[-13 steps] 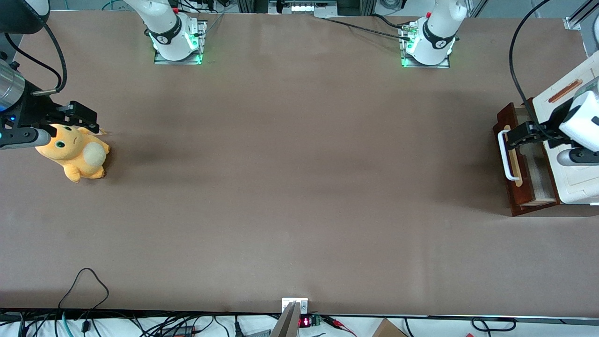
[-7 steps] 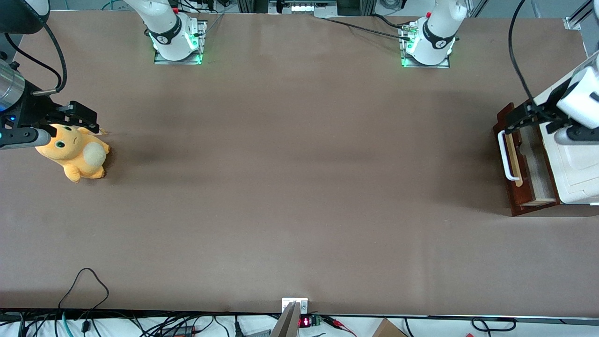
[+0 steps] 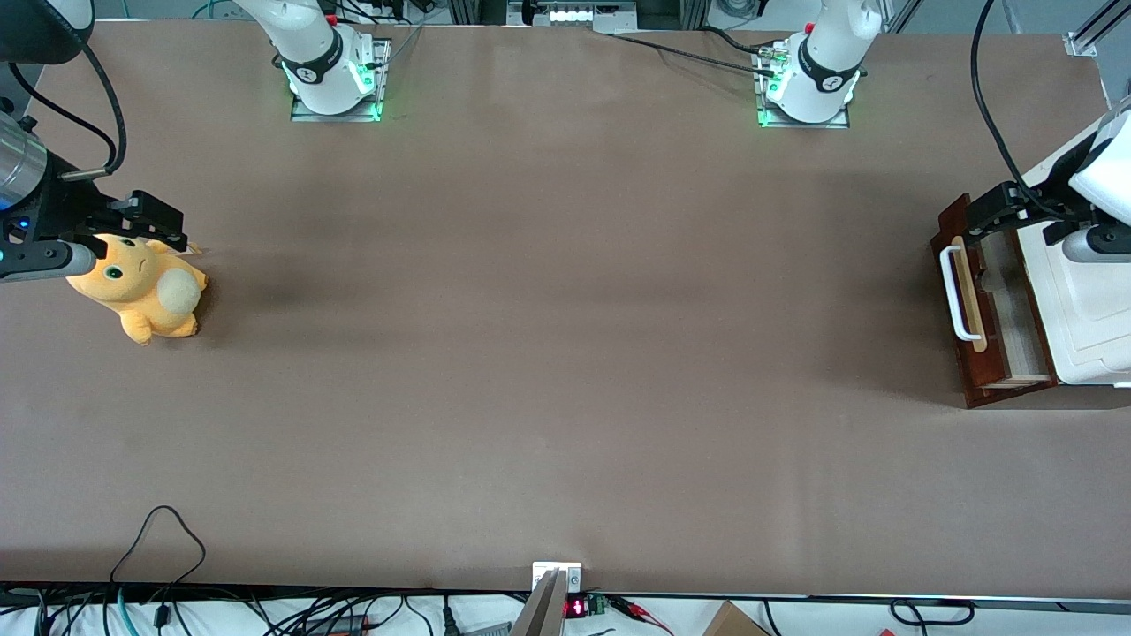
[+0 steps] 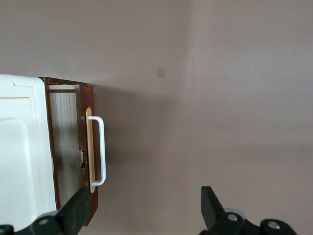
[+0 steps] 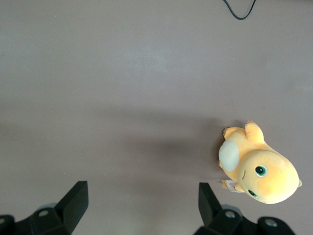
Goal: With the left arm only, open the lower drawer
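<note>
Brown matte table point(image 3: 565, 353) fills most of the front view, smooth, faint creases. White cabinet top point(image 3: 1082, 300) at the working arm's end, cut off by the frame edge, rounded moulded panel. Left arm point(image 3: 1100, 177) only partly in frame, white shell, black cable looping up; most of it is out of view. Lower drawer point(image 3: 994, 353) sits pulled out from under the white top, dark reddish-brown wood front, pale wood floor point(image 4: 63, 147) showing inside; part of the interior is hidden under the cabinet. White U-shaped bar handle point(image 3: 957, 294) on a pale wood strip, glossy, free of contact. Gripper point(image 3: 994, 210) hangs above the drawer's end farther from the front camera, fingers spread apart and holding nothing; in the wrist view only the two black fingertips point(image 4: 211, 203) show, rest cut off. Orange plush toy point(image 3: 141, 287) at the parked arm's end, soft, cream belly.
</note>
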Tool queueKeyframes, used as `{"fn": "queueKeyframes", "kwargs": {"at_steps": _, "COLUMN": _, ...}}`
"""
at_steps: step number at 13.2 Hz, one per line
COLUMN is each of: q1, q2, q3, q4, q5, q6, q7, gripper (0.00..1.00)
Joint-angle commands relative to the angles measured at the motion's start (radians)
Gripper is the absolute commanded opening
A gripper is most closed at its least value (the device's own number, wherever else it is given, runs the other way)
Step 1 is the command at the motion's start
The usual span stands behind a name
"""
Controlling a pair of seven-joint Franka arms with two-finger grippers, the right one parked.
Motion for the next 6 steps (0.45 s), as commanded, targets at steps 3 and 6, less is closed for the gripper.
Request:
{"fn": "queueKeyframes", "kwargs": {"at_steps": 3, "q1": 0.005, "q2": 0.006, "q3": 0.003, "q4": 0.021, "q5": -0.024, "q6": -0.012, "q7": 0.020, "gripper": 1.00}}
{"fn": "queueKeyframes", "kwargs": {"at_steps": 6, "q1": 0.005, "q2": 0.008, "q3": 0.003, "q4": 0.021, "q5": -0.025, "q6": -0.012, "q7": 0.019, "gripper": 1.00}}
